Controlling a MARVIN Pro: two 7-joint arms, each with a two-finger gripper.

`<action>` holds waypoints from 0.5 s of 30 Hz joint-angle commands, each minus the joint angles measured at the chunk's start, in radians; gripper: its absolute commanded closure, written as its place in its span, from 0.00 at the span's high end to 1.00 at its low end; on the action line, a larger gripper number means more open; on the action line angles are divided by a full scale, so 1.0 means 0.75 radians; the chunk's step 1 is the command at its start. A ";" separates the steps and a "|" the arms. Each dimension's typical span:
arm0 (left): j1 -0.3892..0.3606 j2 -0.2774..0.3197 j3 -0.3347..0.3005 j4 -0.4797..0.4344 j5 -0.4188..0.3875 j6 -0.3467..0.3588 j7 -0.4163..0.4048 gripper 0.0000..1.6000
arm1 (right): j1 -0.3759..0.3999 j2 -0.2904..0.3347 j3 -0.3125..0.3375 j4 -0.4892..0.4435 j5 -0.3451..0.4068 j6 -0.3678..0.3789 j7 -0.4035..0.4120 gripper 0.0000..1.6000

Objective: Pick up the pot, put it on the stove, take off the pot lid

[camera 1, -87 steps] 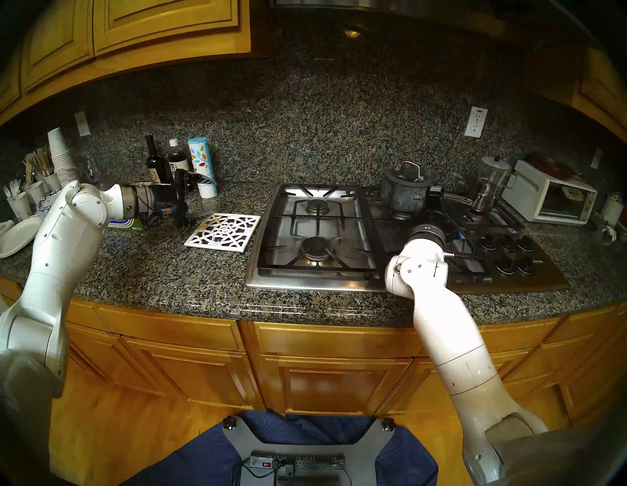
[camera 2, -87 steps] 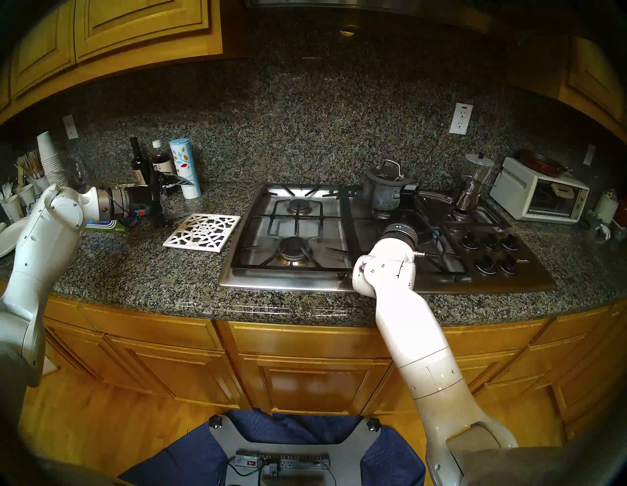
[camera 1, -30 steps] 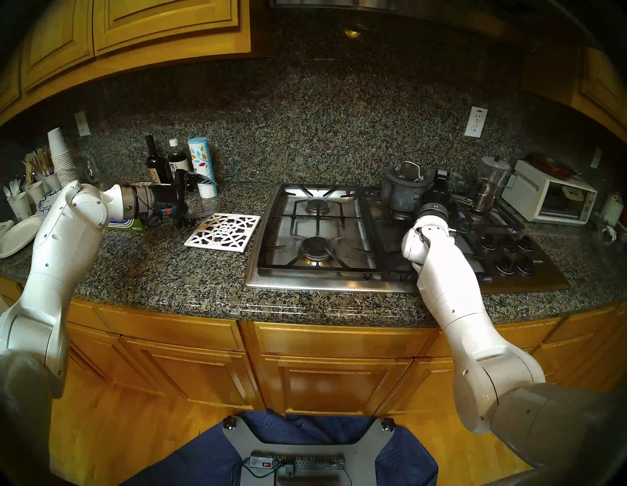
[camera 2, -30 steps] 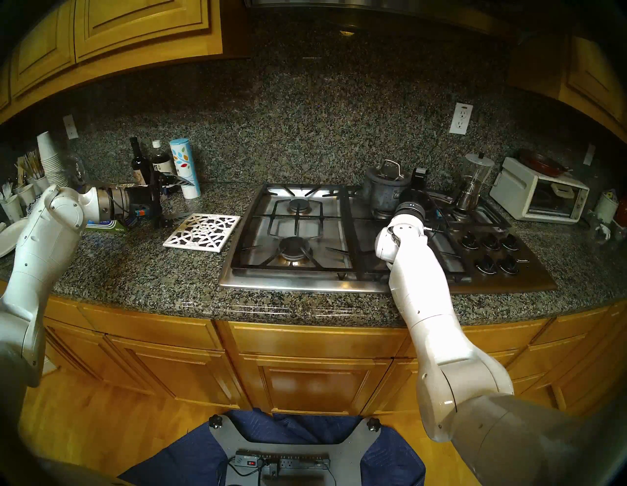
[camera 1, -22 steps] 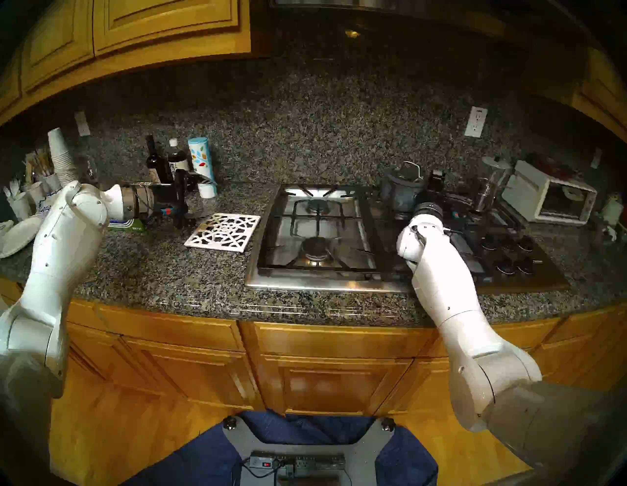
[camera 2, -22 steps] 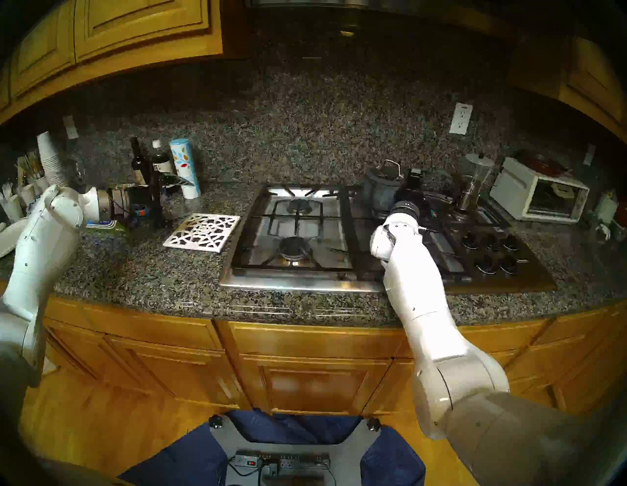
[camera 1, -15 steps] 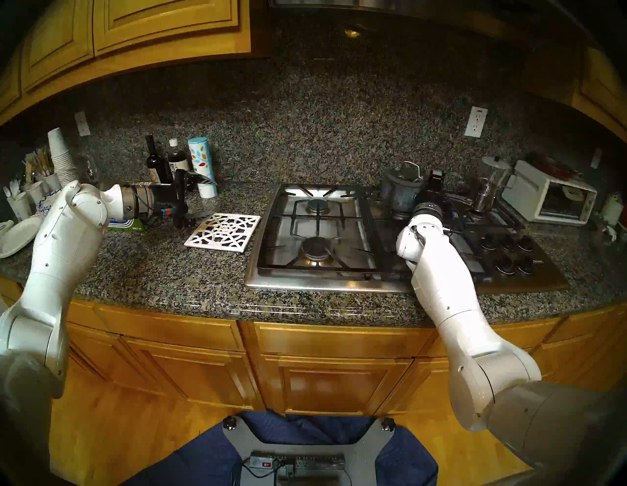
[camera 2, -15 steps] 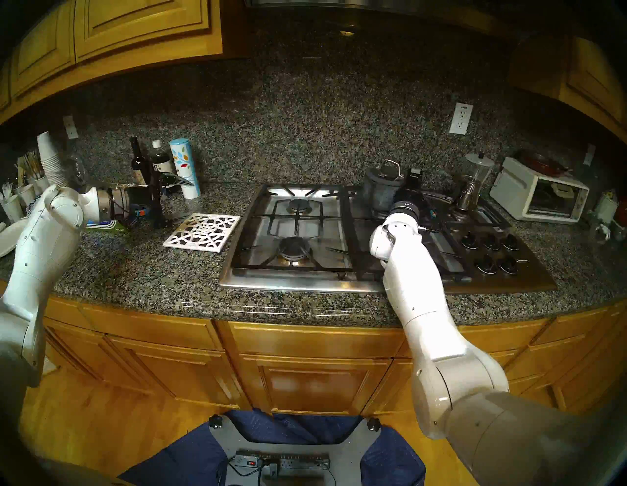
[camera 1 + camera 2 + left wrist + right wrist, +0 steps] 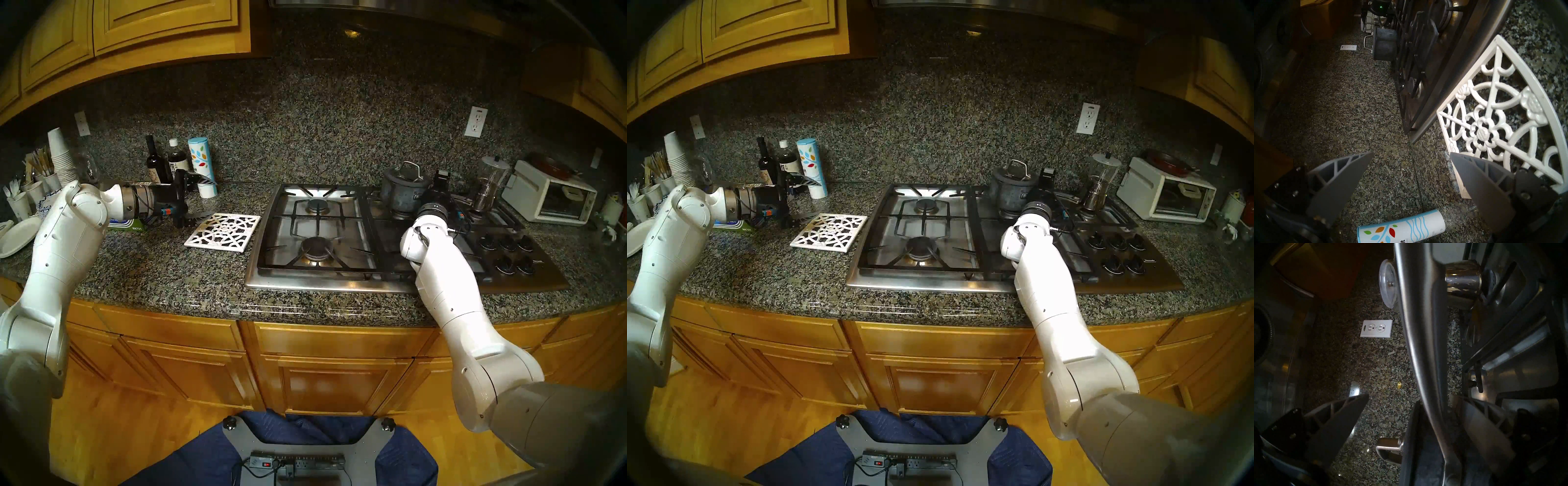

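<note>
The dark-grey pot [image 9: 402,198] stands on the back middle burner of the stove [image 9: 325,283]. The pot lid [image 9: 405,178] sits on it, its silver loop handle up. The pot's long silver handle [image 9: 1423,327] points right. It passes between the spread fingers of my right gripper [image 9: 1412,397], nearer the right finger [image 9: 1483,422]; nothing is clamped. In the head view that right gripper [image 9: 441,185] is just right of the pot. My left gripper [image 9: 1412,153] is open and empty, hanging over the counter at the left by the white trivet [image 9: 1500,118].
A glass-and-metal coffee maker [image 9: 488,186] stands on the back right burner, just past the pot handle's end. A white toaster oven [image 9: 549,200] is farther right. Black knobs [image 9: 507,251] line the stove's right side. Bottles [image 9: 163,163] and a canister [image 9: 202,166] stand at the back left.
Since about three seconds ago my right arm has reached forward, toward the back of the stove, at the pot handle. Over the last second it barely shifted. Pot, lid and left arm are unmoved.
</note>
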 commanded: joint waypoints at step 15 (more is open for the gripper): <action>-0.052 0.000 -0.024 -0.020 -0.011 0.002 0.016 1.00 | 0.063 0.001 -0.012 -0.010 0.000 0.023 0.038 0.47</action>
